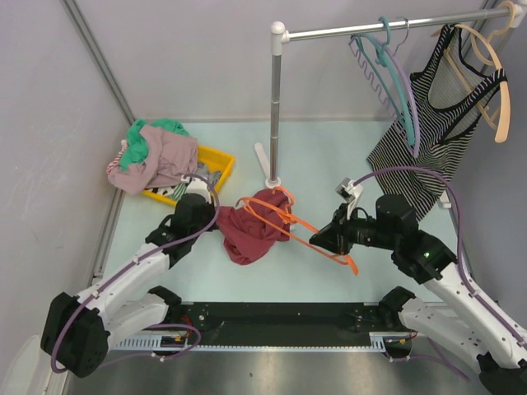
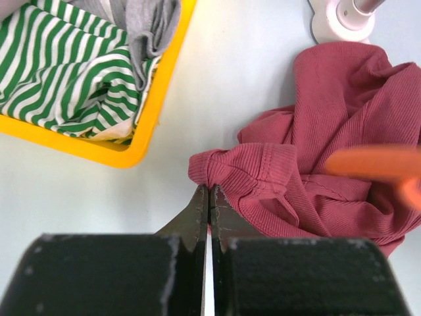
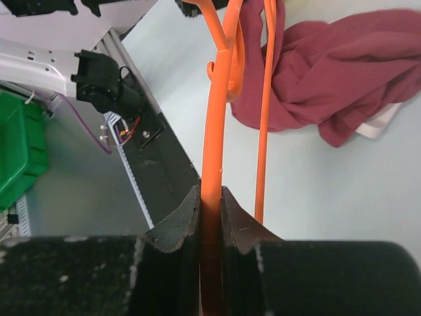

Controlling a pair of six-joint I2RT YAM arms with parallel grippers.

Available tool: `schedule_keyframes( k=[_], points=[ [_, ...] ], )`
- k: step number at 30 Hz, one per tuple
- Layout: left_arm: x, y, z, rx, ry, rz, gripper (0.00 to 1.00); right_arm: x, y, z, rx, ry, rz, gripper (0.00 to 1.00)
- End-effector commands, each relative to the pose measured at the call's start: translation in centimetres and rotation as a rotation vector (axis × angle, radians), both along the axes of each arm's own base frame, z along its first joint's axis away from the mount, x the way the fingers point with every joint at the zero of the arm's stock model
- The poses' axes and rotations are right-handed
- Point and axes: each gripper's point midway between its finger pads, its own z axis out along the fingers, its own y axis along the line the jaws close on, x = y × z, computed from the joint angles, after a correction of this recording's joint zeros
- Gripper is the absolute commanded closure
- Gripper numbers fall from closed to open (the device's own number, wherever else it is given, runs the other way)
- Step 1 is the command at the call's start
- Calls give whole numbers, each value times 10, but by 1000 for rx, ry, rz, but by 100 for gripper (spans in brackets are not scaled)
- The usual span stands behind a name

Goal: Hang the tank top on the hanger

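Observation:
The maroon tank top (image 1: 251,234) lies crumpled on the table in front of the rack's base. My left gripper (image 1: 219,217) is shut on a folded edge of it at its left side. The left wrist view shows the jaws (image 2: 209,191) pinching that ribbed hem, with the rest of the tank top (image 2: 342,99) spread to the right. My right gripper (image 1: 319,239) is shut on one arm of the orange hanger (image 1: 349,265). The hanger reaches left over the tank top. In the right wrist view the hanger (image 3: 217,118) runs up from the jaws (image 3: 210,197) toward the tank top (image 3: 342,66).
A yellow bin (image 1: 224,169) with a dusty-pink garment (image 1: 160,160) and green striped cloth stands at the back left. The rack pole (image 1: 274,107) stands behind the tank top. Teal and lilac hangers (image 1: 395,66) and a striped tank top (image 1: 436,123) on a wooden hanger hang at the right.

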Motion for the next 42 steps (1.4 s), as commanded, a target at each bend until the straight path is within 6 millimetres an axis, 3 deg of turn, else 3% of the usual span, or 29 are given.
schedule_keyframes(
  k=[1, 12, 20, 29, 42],
  points=[
    [7, 0, 14, -75, -45, 3, 100, -5, 20, 6, 85, 3, 76, 100],
    [6, -3, 27, -110, -75, -22, 100, 2, 36, -17, 38, 12, 67, 100],
    [-5, -9, 51, -175, -113, -58, 100, 13, 33, -11, 17, -34, 18, 100],
    [-14, -34, 73, -231, -120, -211, 100, 8, 45, -1, 80, -35, 74, 100],
    [-26, -70, 150, -354, -217, -426, 100, 0, 64, -15, 122, 22, 136, 100]
  ],
)
